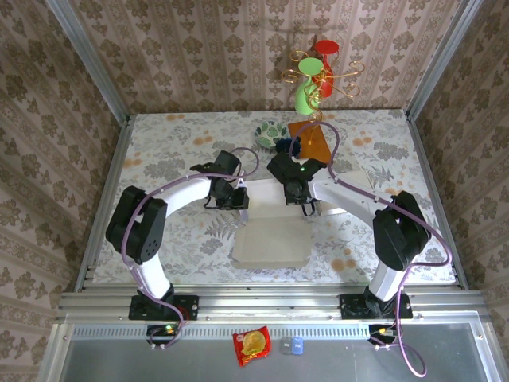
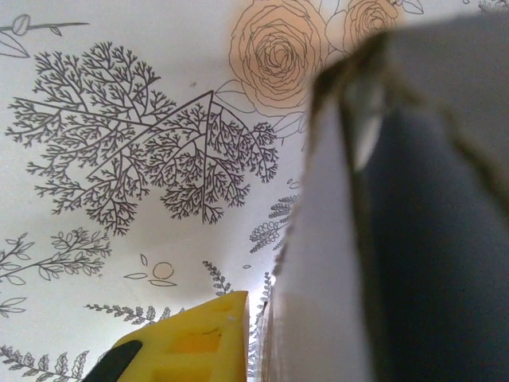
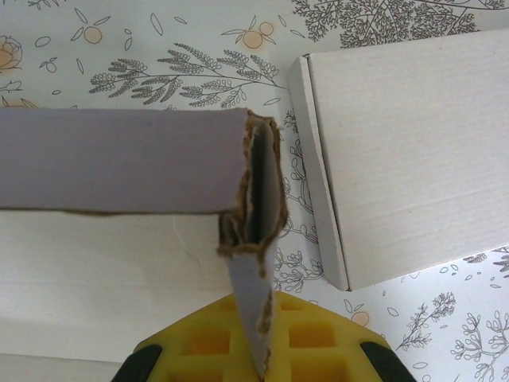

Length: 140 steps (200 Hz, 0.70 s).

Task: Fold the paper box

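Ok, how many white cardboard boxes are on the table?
2. The half-folded box lies mid-table; a second, flat box lies to its right. The right arm may hide more.

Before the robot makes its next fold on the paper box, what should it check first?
1. Right jaws shut on the thin flap of the white cardboard box: ok.
2. Left jaws holding the box's wall: cannot tell; one yellow finger sits beside it.
3. Long folded wall raised from the base: ok.
4. Corner neat: not ok, its edges look ragged.
5. Second white closed box apart from the flap: ok, floral tablecloth shows between.
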Available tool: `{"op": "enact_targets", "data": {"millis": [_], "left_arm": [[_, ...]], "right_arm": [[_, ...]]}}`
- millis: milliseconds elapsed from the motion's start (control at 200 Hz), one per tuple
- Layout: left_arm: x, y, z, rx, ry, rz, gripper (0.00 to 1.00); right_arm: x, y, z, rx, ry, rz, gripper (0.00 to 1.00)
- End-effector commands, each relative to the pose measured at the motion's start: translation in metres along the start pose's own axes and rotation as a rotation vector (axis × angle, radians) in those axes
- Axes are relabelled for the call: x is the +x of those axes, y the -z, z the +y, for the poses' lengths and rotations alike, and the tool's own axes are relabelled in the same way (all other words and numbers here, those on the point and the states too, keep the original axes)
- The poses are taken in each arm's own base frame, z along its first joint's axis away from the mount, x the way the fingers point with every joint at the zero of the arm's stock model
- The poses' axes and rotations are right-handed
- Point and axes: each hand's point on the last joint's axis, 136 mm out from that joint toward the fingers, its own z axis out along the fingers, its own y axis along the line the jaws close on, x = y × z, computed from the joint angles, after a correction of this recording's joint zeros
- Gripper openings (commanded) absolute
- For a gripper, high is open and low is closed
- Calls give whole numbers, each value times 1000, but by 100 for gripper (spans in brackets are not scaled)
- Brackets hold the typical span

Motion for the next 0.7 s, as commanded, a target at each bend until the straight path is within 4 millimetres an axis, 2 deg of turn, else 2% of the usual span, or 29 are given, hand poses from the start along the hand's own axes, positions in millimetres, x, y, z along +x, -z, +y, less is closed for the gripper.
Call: {"op": "enact_targets", "data": {"millis": [0, 115, 225, 335, 515, 695], "left_arm": [[-1, 2, 13, -67, 9, -29, 17], [-3, 6, 15, -86, 1, -51, 16], [-2, 5, 17, -97, 5, -55, 1], [2, 1, 21, -142, 12, -34, 0], [14, 2, 37, -307, 32, -6, 11], [8, 8, 33, -293, 27, -58, 18]], "right_arm": [[13, -7, -12, 71, 12, 57, 0], [17, -12, -10, 71, 14, 82, 0], [21, -15, -7, 66, 14, 101, 0], [25, -19, -3, 59, 15, 124, 0], [30, -23, -1, 60, 11, 152, 0], [33, -25, 1, 56, 9, 168, 0]]}}
